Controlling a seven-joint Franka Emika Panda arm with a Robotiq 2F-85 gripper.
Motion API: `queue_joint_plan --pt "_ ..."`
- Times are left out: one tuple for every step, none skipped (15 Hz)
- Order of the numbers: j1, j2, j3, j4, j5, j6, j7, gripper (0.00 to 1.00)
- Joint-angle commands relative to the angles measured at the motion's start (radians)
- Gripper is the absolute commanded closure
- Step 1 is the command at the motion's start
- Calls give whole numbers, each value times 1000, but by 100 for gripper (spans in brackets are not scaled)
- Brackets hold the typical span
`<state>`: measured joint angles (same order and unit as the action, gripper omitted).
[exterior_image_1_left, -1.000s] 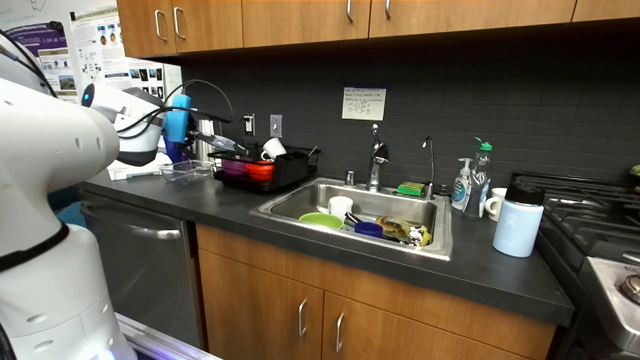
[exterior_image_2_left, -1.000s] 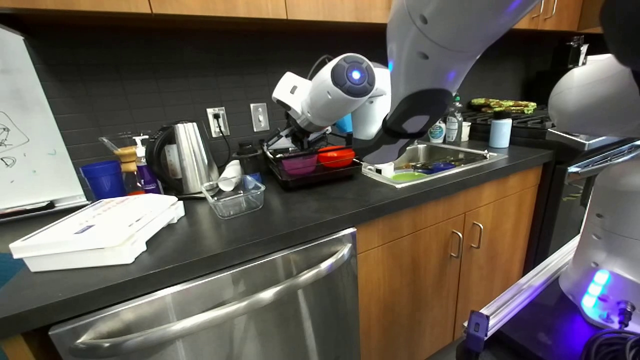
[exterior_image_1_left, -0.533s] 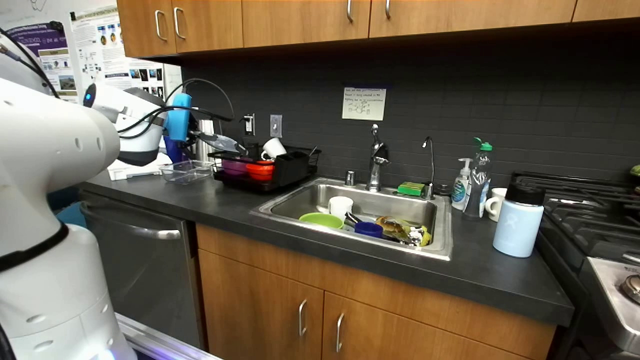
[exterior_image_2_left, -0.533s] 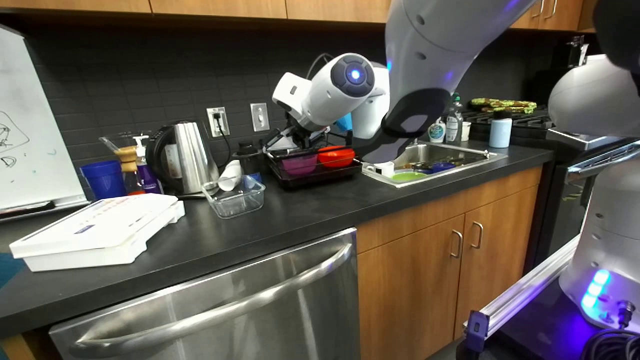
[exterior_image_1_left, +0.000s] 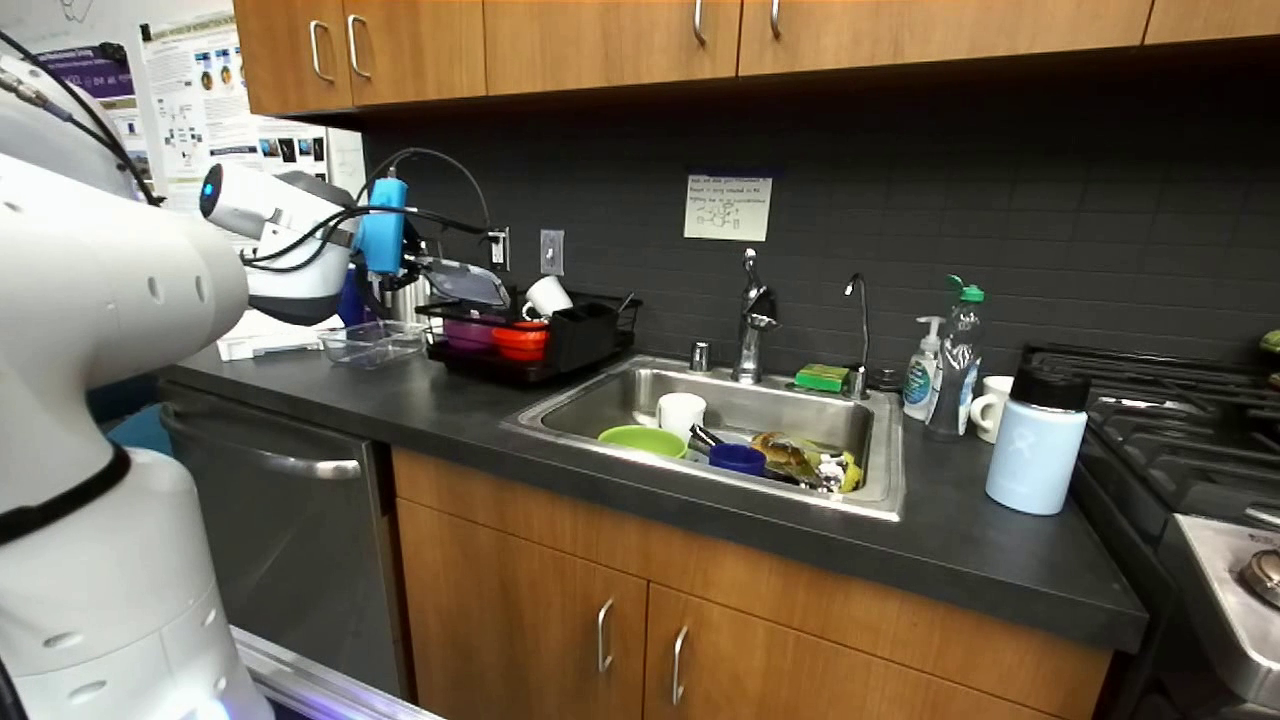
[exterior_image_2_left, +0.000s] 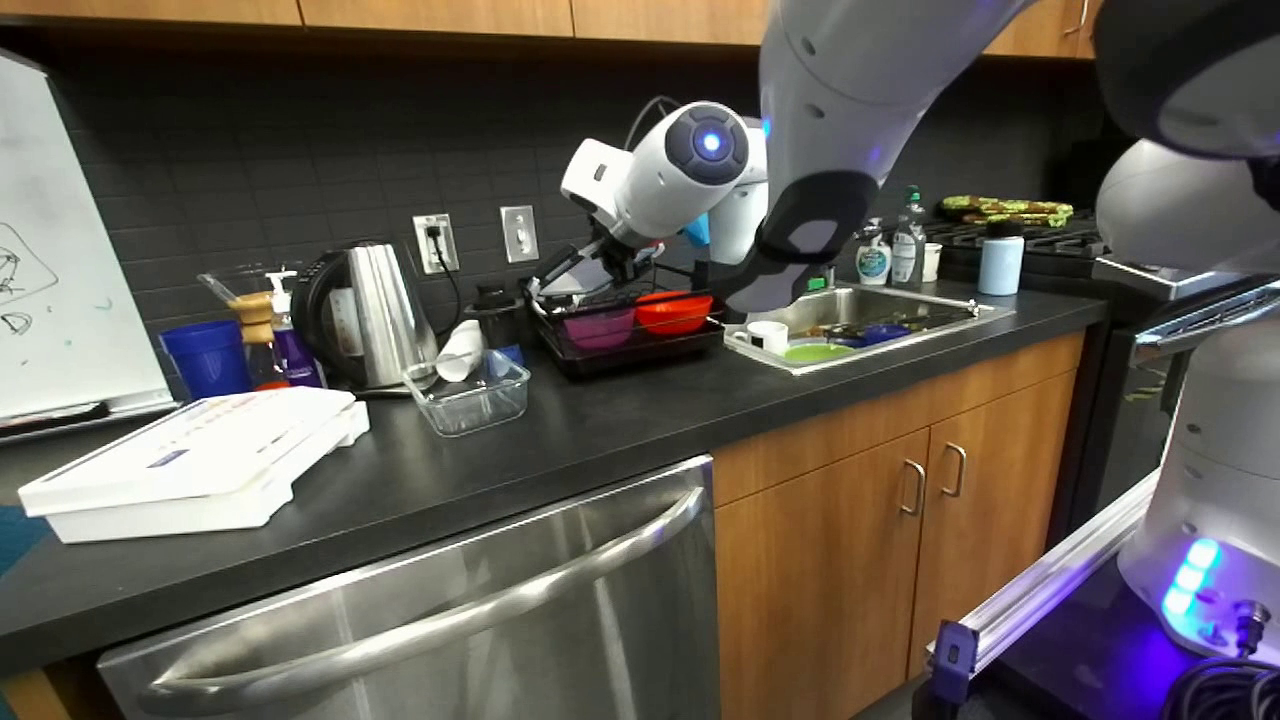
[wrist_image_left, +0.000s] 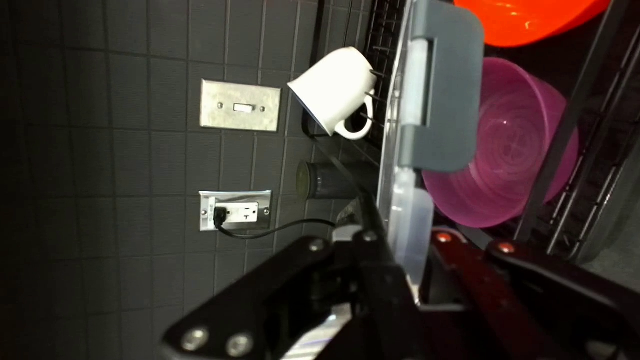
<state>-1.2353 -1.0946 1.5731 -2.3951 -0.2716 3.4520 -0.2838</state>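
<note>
Your jaws are pinched close together, and you've got the thin clear lid between them. It hangs tilted over the black dish rack, near the desk's back edge; whether lid and rack touch, you can't tell from here. Check the wrist view: the lid's grey latch shows against the purple bowl, with the orange bowl beside that, and a white mug tips at the rack's side toward the tiled wall.

Now the lettering! On that wall, the pale note carries handwriting over a little drawing, all too fine for you to read. The outlet wears a strip label, also unreadable. Along the back edge, toward the stove, the soap bottle and the green-capped bottle have labels too small to make out. There's a pale emblem on the light blue flask, right by the stove-side edge. And out at the opposite end, close to the desk's front edge, you've got the white box, blurred print across its top.
</note>
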Motion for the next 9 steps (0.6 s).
queue_joint_plan --pt "-34 -14 -13 14 -31 5 -21 97" --pt "-41 -14 -11 15 -32 5 -23 77" --pt "-46 -8 -9 15 -34 5 -27 61" --pt "-51 -5 -7 15 -36 5 -30 56" --pt "-54 -4 -6 15 -36 5 -32 51" --pt "-57 3 -4 14 -39 5 -34 44" --pt "-59 12 -2 13 -43 5 -36 38" --pt "-60 41 3 11 -59 5 -45 31" --pt "-61 57 7 7 -73 5 -51 23"
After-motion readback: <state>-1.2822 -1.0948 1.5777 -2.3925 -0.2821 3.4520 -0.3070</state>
